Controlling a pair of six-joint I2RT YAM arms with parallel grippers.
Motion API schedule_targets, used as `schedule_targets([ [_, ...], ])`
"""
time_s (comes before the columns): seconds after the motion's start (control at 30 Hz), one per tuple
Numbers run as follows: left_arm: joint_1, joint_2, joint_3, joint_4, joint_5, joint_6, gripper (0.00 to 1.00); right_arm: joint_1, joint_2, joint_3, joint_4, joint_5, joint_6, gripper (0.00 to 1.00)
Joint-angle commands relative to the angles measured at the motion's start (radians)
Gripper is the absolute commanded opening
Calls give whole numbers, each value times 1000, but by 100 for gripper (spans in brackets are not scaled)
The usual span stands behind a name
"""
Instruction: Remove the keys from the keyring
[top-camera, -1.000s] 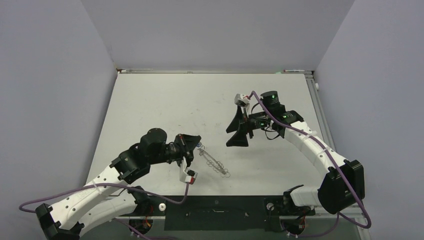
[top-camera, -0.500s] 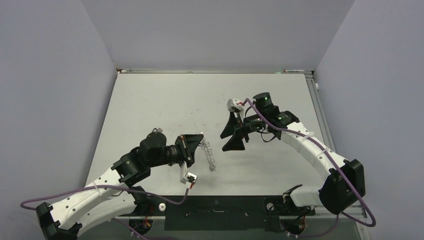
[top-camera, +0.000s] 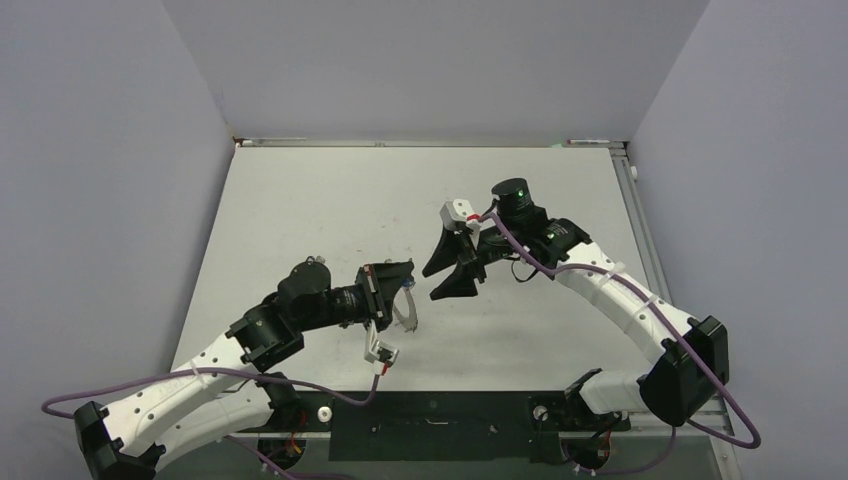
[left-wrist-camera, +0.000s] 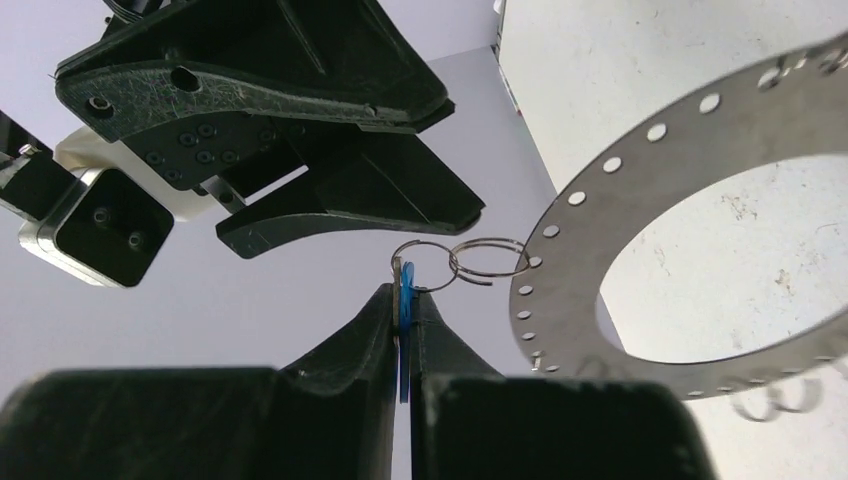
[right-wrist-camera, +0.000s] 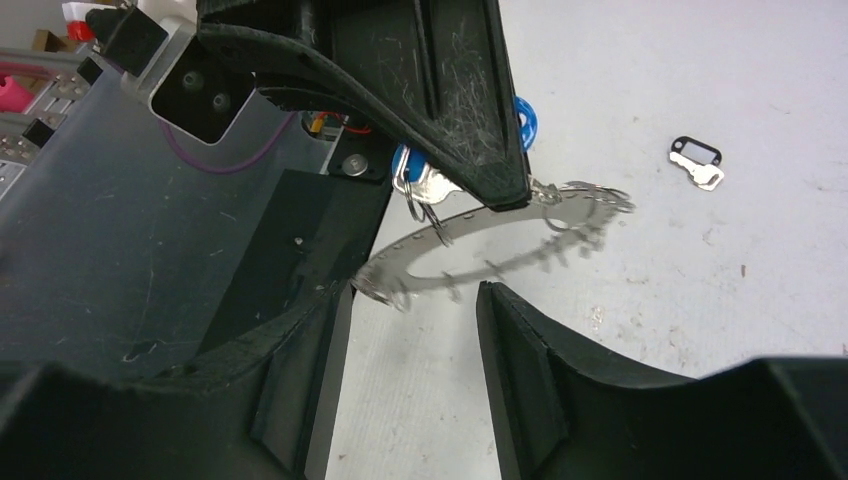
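My left gripper (left-wrist-camera: 405, 300) is shut on the blue-headed key (left-wrist-camera: 404, 325), which is pinched edge-on between its fingertips. Two small wire loops (left-wrist-camera: 487, 258) link that key to the keyring (left-wrist-camera: 640, 170), a flat grey perforated ring hanging off the table to the right of the jaws. In the top view the left gripper (top-camera: 400, 290) holds the keyring (top-camera: 407, 312) at mid-table. My right gripper (top-camera: 445, 272) is open and empty, just right of the left gripper. In the right wrist view the keyring (right-wrist-camera: 388, 275) hangs just beyond my open right gripper (right-wrist-camera: 415, 300), with a silvery key (right-wrist-camera: 435, 185) beside it.
A loose key with a black-framed head (right-wrist-camera: 698, 160) lies on the white table beyond the ring. The black mounting rail (top-camera: 430, 425) runs along the near edge. Grey walls close the table on three sides.
My left gripper has turned and swung the keyring from trailing down-right to hanging just under its jaws. My right arm has moved left, closing on the left gripper.
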Motion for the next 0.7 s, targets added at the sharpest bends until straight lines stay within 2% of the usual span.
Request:
schedule_targets([
  [0.0,-5,0,0,106,35,-9,0,37,10,-29,200,-16,107,49],
  [0.17,-4,7,5,110,26,-24,0,47,27,-50,335,-4,220,46],
  [0.33,-5,9,3,124,27,-36,0,57,40,-55,377,4,251,45],
  [0.5,-4,7,5,126,18,-60,0,75,46,-68,401,-14,267,33],
  [0.67,-4,5,4,128,-2,-77,0,106,57,-64,387,-26,252,31],
])
